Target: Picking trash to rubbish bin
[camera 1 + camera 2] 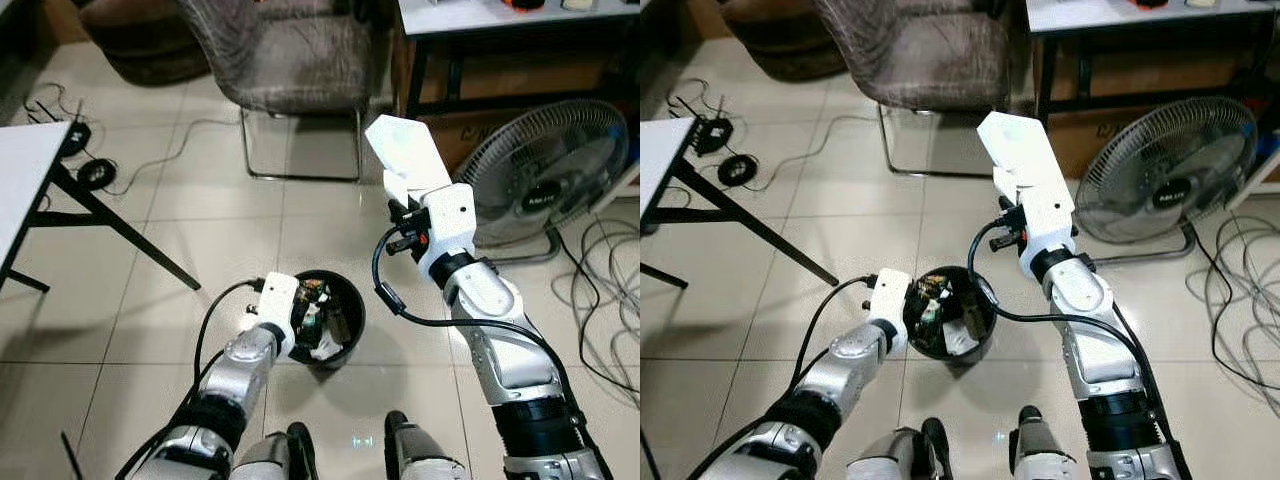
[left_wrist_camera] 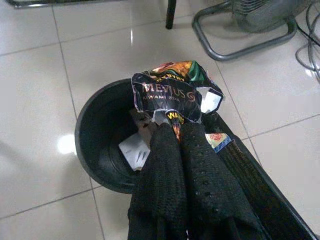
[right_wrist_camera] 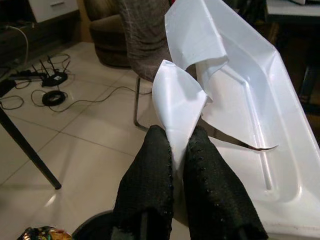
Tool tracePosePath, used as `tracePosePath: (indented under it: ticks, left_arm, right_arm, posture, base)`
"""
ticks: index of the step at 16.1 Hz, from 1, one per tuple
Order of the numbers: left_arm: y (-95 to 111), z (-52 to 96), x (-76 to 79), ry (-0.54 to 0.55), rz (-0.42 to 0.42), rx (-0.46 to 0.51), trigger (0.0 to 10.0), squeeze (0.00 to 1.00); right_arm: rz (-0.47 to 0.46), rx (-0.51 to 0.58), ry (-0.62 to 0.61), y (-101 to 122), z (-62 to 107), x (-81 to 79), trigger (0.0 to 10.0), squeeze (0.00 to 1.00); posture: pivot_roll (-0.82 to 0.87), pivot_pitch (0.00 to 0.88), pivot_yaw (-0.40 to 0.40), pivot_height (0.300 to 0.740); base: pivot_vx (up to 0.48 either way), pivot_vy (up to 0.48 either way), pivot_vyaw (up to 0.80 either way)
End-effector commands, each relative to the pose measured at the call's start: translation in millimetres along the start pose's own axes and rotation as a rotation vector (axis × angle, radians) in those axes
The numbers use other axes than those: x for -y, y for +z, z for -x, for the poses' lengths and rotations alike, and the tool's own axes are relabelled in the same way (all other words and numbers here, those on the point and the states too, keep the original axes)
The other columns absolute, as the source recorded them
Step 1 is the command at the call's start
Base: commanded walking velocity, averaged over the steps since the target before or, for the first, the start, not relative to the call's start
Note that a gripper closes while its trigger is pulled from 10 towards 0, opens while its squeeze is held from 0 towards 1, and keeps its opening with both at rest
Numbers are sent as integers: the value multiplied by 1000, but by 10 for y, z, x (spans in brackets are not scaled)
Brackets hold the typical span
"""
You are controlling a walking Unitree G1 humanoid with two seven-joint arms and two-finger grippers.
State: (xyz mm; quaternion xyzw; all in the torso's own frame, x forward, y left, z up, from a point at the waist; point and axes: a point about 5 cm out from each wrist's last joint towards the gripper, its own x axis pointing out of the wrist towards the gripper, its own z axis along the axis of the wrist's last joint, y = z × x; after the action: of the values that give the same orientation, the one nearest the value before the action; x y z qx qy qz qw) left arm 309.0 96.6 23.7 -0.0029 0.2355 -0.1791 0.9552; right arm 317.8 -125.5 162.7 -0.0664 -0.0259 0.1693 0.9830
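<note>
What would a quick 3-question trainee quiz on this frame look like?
1. True or false: the left tool is shut on a crumpled dark wrapper over the black rubbish bin.
2. What does the right tool hold? A) white plastic packaging B) a cable C) nothing
3. Fill in: right of the raised right arm, on the tiled floor, stands a ____.

Key
1. True; paper trash already lies in the bin.
2. A: white plastic packaging, pinched by a flap, held up away from the bin.
3. Fan.
</note>
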Motion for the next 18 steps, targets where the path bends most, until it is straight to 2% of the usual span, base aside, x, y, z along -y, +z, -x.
tracePosePath:
  ticks: [1, 2, 3, 6, 8, 10, 11, 14, 18]
  left_arm:
    - [-97, 30, -62, 17, 32, -22, 2392, 0]
    - [88, 24, -76, 28, 63, 97, 2980, 0]
    - [273, 44, -101, 46, 60, 208, 3176, 0]
    - [490, 134, -196, 97, 57, 354, 3098, 0]
    - [548, 226, -295, 139, 50, 407, 2941, 0]
    - [547, 322, -366, 153, 53, 432, 1216, 0]
    - [540, 353, -383, 156, 49, 437, 0, 0]
    - [529, 359, -379, 157, 64, 435, 0, 0]
    - [542, 361, -343, 153, 79, 433, 0, 0]
  right_arm:
    - [3, 14, 10, 43, 9, -38, 10000, 0]
    - [15, 55, 6, 100, 13, -35, 10000, 0]
    - [19, 94, 2, 161, 13, -34, 10000, 0]
    - [29, 115, 0, 211, -14, -29, 10000, 0]
    - [34, 114, 1, 209, -42, -3, 10000, 0]
    - [36, 120, 2, 215, -53, -8, 10000, 0]
    - [34, 126, 5, 220, -70, -21, 10000, 0]
    - [36, 140, 36, 251, -108, -106, 10000, 0]
    - [43, 140, 44, 242, -111, -96, 10000, 0]
  posture:
    - [-179, 283, 161, 740]
    - [-182, 279, 159, 740]
    - [-180, 272, 156, 740]
    - [-174, 249, 147, 740]
    - [-167, 233, 142, 740]
    - [-161, 217, 138, 740]
    - [-157, 205, 132, 740]
    - [-160, 190, 119, 740]
    - [-164, 188, 111, 740]
  base:
    - [0, 0, 0]
    - [0, 0, 0]
    - [0, 0, 0]
    - [0, 0, 0]
    - [0, 0, 0]
    - [0, 0, 0]
    - [0, 0, 0]
    - [422, 0, 0]
    - [480, 0, 0]
